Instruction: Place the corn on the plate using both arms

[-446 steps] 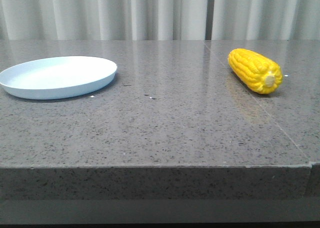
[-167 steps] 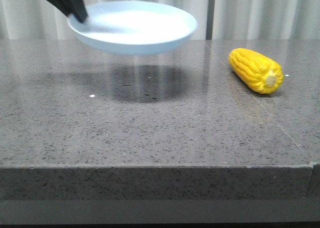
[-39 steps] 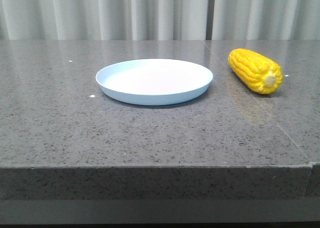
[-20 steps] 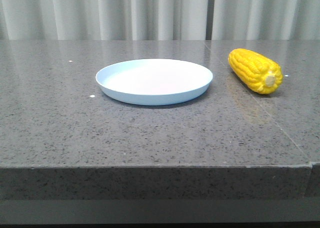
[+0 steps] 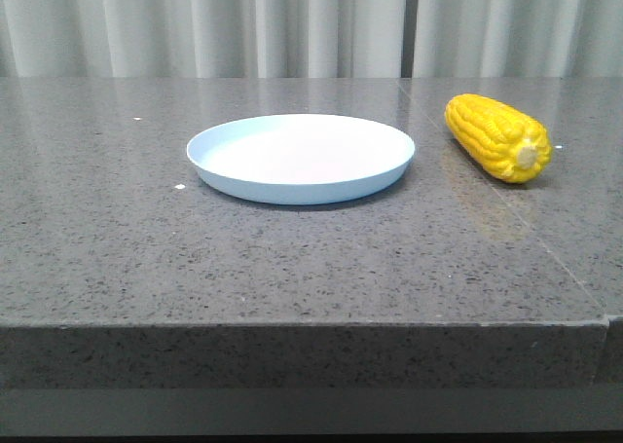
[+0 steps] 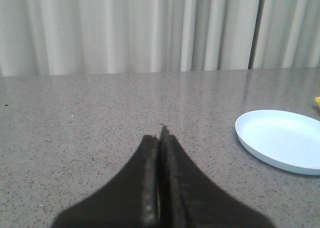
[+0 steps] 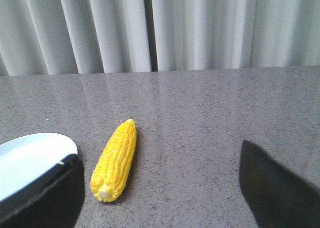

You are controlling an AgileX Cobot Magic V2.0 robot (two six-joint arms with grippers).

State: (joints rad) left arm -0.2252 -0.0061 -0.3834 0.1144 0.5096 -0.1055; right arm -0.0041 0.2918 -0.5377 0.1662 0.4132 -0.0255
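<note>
The plate (image 5: 300,158) sits mid-desk (image 5: 292,258), my left hand (image 6: 160,138) closed empty, my right hand (image 7: 160,188) spread wide, the corn (image 5: 496,136) not yet lifted.

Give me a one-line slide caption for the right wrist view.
Right gripper open over the table, corn lying between its fingers, plate edge beside it.

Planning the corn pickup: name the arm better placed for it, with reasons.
Right. The right gripper is open with the corn ahead of it; the left gripper is shut and faces the plate side.
</note>
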